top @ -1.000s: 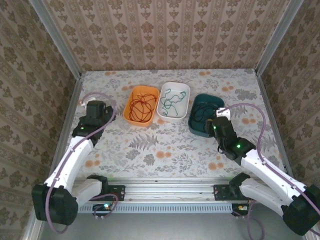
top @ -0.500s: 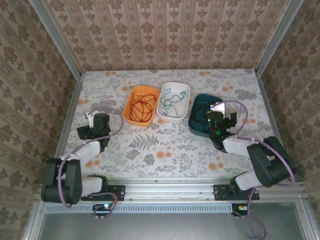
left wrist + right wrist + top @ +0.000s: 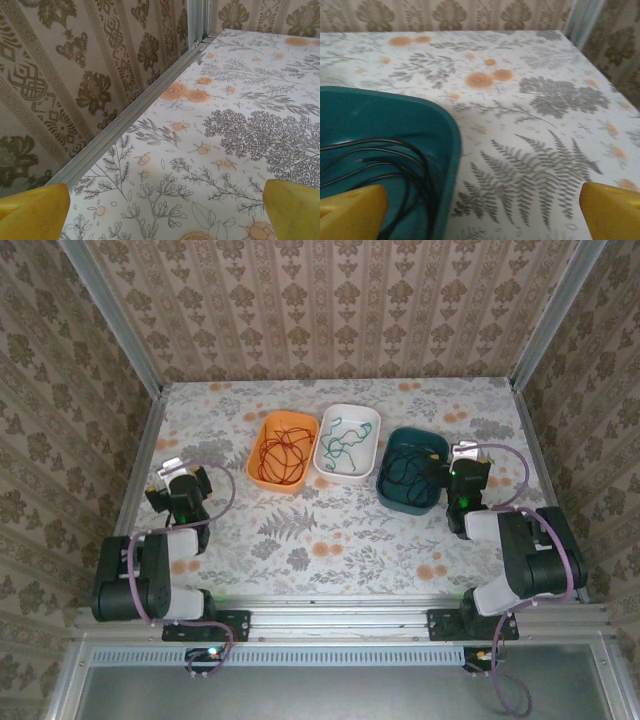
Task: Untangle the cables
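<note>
Red cable (image 3: 281, 454): loosely coiled in the orange tray (image 3: 256, 462), the left-most of three.
Green cable (image 3: 345, 440): looped in the white tray (image 3: 372, 445), the middle one.
Black cable (image 3: 395, 160): lying in the teal tray (image 3: 395, 107), on the right.
Trays: in a row at mid-desk, close beside one another.
Right claw (image 3: 482, 212): jaws wide, gripping nothing, straddling the teal tray's rim, one finger over the black cable.
Left claw (image 3: 162, 210): jaws wide, nothing between them, low over the floral desk (image 3: 330, 530) by the left wall rail (image 3: 125, 122), well apart from the trays.
</note>
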